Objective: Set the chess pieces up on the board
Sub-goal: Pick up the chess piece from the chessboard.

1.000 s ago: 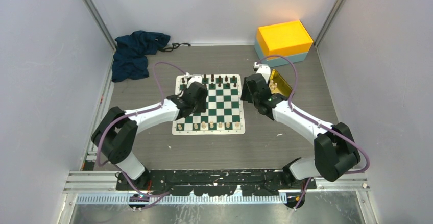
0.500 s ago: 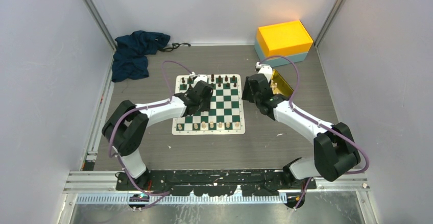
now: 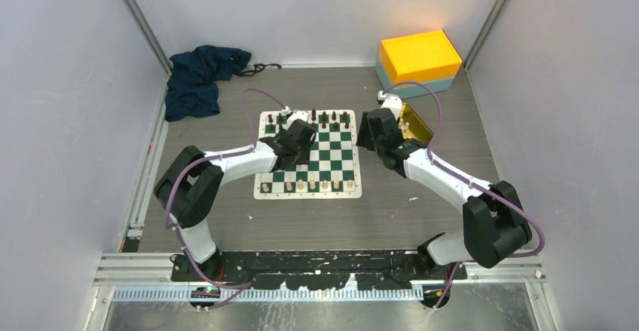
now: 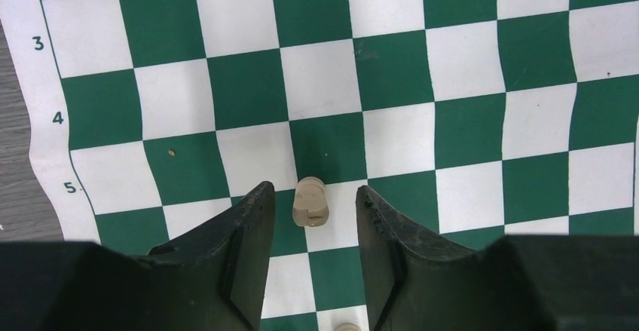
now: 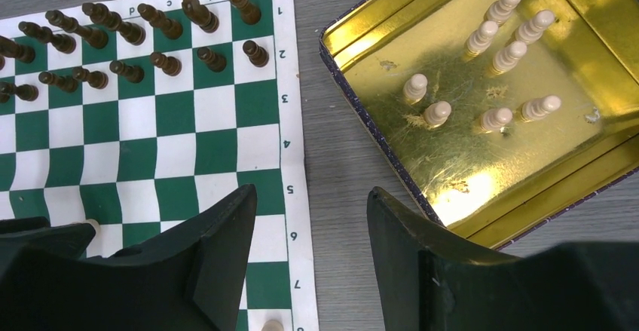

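Left gripper (image 4: pixel 314 189): jaws apart, straddling one cream knight (image 4: pixel 310 203) without touching it; the knight is small, notch-headed pale wood, standing mid-board on the green-and-white board (image 4: pixel 392 67). Right gripper (image 5: pixel 310 194): jaws spread, empty, above the board's right border. Gold tin (image 5: pixel 452 173), beside the board: eight more cream pieces (image 5: pixel 493 118) inside.

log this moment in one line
left gripper open around cream piece on board | right gripper open, empty, between board and tray | eight cream pieces in tray

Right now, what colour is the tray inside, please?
Gold; tray clearest in right wrist view.
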